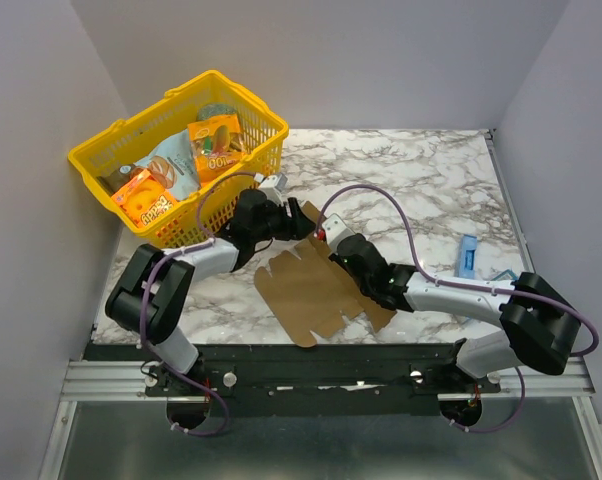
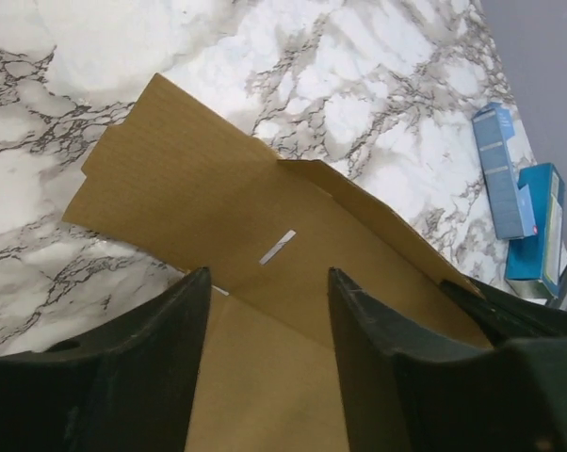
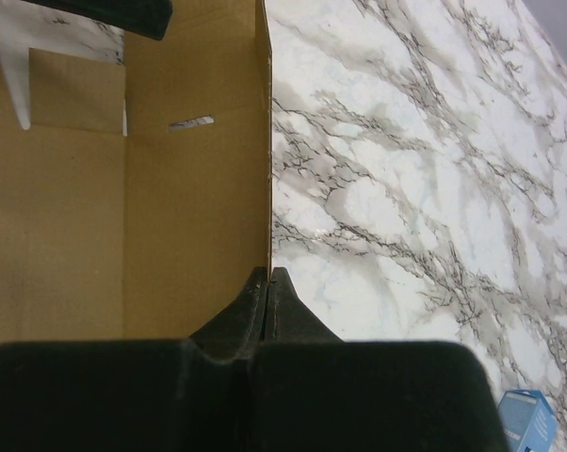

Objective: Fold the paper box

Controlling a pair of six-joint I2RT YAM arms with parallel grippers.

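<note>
We see the paper box (image 1: 306, 290) lying mostly flat on the table (image 1: 431, 180) between the arms, one flap raised. We mark the left end effector (image 2: 269, 282) open above the sheet and the right end effector (image 3: 267, 280) closed, pinching the raised flap's edge.

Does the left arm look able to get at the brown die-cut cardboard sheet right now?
Probably yes: the left gripper hangs open right over the brown die-cut cardboard sheet, with nothing between them. The right gripper pinches one edge, off to the side.
</note>
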